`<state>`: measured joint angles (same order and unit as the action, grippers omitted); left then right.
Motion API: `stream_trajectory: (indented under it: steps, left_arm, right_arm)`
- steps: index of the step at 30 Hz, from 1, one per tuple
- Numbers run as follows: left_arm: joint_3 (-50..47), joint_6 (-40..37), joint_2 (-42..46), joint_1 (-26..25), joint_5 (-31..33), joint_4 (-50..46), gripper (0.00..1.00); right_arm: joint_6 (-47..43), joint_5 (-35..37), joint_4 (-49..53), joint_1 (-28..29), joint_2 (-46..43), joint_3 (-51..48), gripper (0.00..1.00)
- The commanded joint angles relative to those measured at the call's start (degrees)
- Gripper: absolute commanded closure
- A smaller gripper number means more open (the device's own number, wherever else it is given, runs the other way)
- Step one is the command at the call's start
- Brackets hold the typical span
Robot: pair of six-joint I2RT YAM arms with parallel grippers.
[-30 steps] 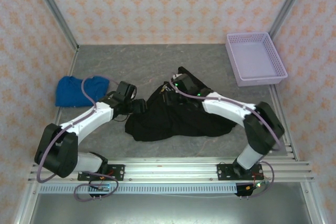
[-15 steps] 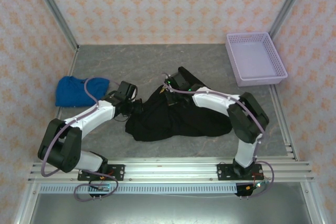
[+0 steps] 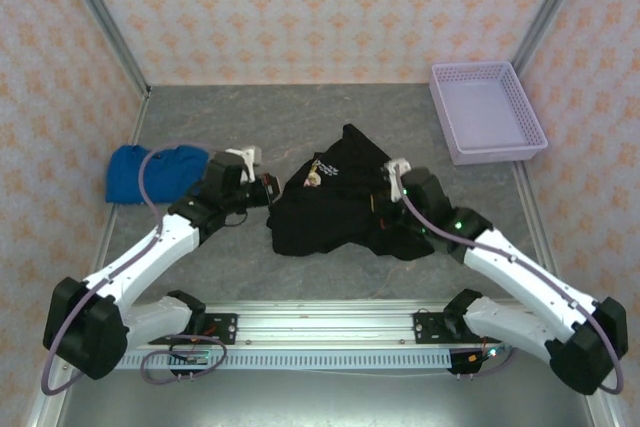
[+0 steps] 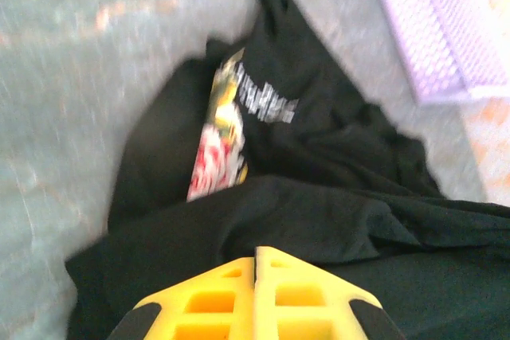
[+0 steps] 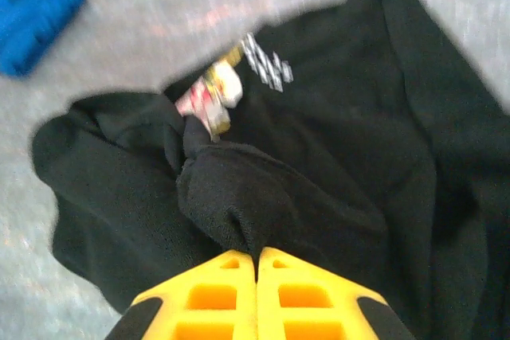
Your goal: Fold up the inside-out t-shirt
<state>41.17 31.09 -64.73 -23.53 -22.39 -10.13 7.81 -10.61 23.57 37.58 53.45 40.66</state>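
Observation:
The inside-out t-shirt (image 3: 340,212) lies bunched in a black heap at mid-table, with a small yellowish and red printed graphic (image 3: 318,173) showing near its top. My left gripper (image 3: 270,190) sits at the shirt's left edge. In the left wrist view its yellow fingers (image 4: 256,254) are shut, and a raised fold of the t-shirt (image 4: 335,220) runs into their tips. My right gripper (image 3: 388,192) is at the shirt's right side. In the right wrist view it (image 5: 256,254) is shut on a pinched ridge of the black t-shirt (image 5: 319,141), with the printed graphic beyond.
A bright blue folded garment (image 3: 150,172) lies at the left, close behind the left arm. A lilac plastic basket (image 3: 487,152) stands at the back right corner. Patterned walls close in the grey table on three sides.
Both grippers have gone from open to shut on the cloth. The right arm has drawn back to the right, and the shirt has been gathered into a narrower heap, baring the printed graphic.

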Motion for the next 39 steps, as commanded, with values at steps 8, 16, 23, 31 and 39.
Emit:
stream_trajectory:
  steps: [8,16,23,31,39]
  left_arm:
    - [6.78,-6.60,-9.75,-11.53,4.93,-8.78,0.58]
    - [11.37,-5.10,-20.44,-12.48,10.94,-14.02,0.51]
    - [6.76,-3.68,-19.85,-12.39,10.76,-11.72,0.51]
    - [2.97,-3.37,-16.70,-12.46,10.66,-8.28,0.51]
    - [-1.24,-5.48,-2.19,-12.41,9.73,-0.40,0.43]
  right_arm:
    - [5.61,5.25,2.54,2.51,-1.76,-3.21,0.50]
    - [-0.60,-0.26,-2.65,2.32,22.47,7.60,0.38]
    - [-1.21,-3.57,-4.80,2.41,33.37,10.30,0.53]
    - [-0.93,-4.25,-5.54,2.27,32.18,12.82,0.96]
    - [-2.20,-15.35,-10.08,0.87,15.38,7.24,1.00]
